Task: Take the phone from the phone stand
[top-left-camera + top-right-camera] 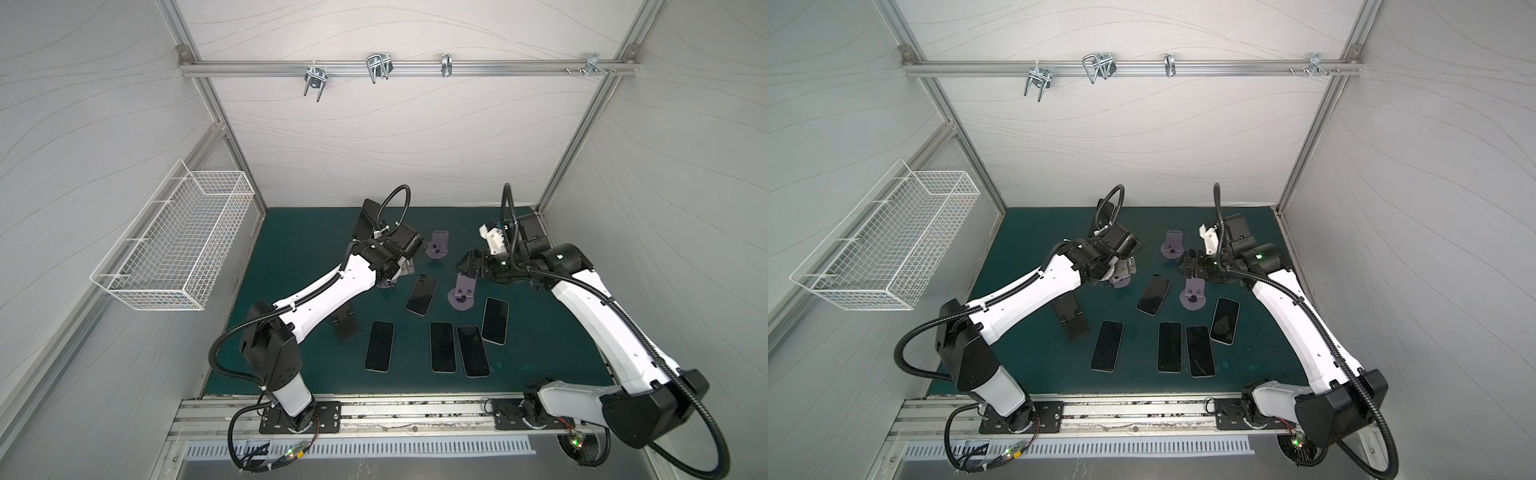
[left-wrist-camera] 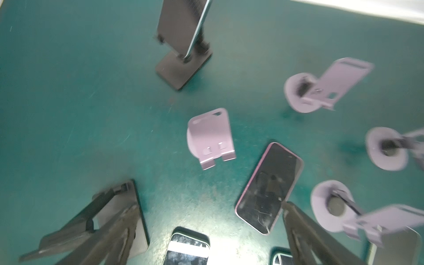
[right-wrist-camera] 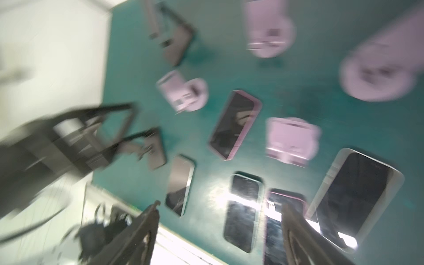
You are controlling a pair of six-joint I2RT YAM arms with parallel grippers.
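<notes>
Green matting covers the counter [image 1: 291,249]. The left arm [image 1: 324,291] reaches toward its far left part, while the right arm [image 1: 590,307] bends in from the other side. Five loose phones [image 1: 422,294] lie flat across the front and middle, off any stand, and several lilac stands [image 1: 437,245] sit empty among them. The one phone [image 1: 368,216] that the task concerns leans on a black stand [image 2: 183,68] at the back edge of the counter, just beyond the end of the left arm in both top views. Its long axis runs up from the stand's lip and tilts back, with its broad face turned toward that arm. In the left wrist view it lies ahead of the left gripper [image 2: 206,195], past one lilac stand. That gripper is spread wide and carries nothing. The right gripper [image 1: 467,262] hangs over the middle right of the counter, well apart from the phone. In its blurred wrist view the fingers are parted with nothing between them. The left arm is plainly the nearer, so in my judgement the coming reach falls to it, going forward and up with the gripper set across the phone's narrow sides.
</notes>
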